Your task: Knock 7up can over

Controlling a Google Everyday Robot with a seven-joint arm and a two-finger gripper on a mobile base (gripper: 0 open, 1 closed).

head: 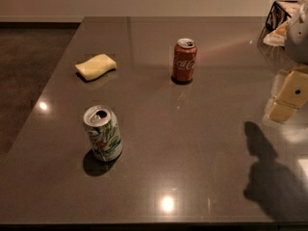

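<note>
First, 7up can [102, 134] upright on dark table [192, 167], lower left of frame. Gripper [287, 100] at right edge, mid-height, above table, well apart from can; spread or closed, cannot say. Farther back, red Coca-Cola can [184, 60] upright, upper centre. Yellow sponge [96, 66] upper left.

Dim; glare; shadow below right-edge claw [287, 100]

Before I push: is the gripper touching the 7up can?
Apart. Camera view shows the gripper at the right edge, with bare table between it and the 7up can.
</note>
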